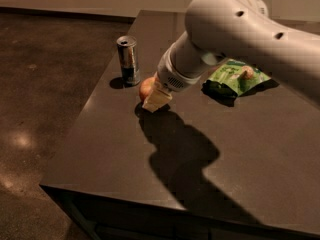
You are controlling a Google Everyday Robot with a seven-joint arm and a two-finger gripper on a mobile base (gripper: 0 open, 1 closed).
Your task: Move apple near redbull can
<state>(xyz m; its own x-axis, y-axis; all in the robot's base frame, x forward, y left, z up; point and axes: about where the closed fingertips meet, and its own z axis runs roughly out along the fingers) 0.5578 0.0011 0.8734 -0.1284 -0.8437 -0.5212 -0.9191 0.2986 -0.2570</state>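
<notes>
The redbull can stands upright near the left edge of the dark table. The apple sits low over the table just right of the can, about a hand's width away, mostly hidden behind the arm. My gripper is shut on the apple, with one cream-coloured finger showing in front of it and its tip close to the tabletop. The big white arm comes in from the upper right.
A green snack bag lies on the table to the right, behind the arm. The table's left edge runs just past the can; a dark polished floor lies beyond. The arm casts a wide shadow on the table's front.
</notes>
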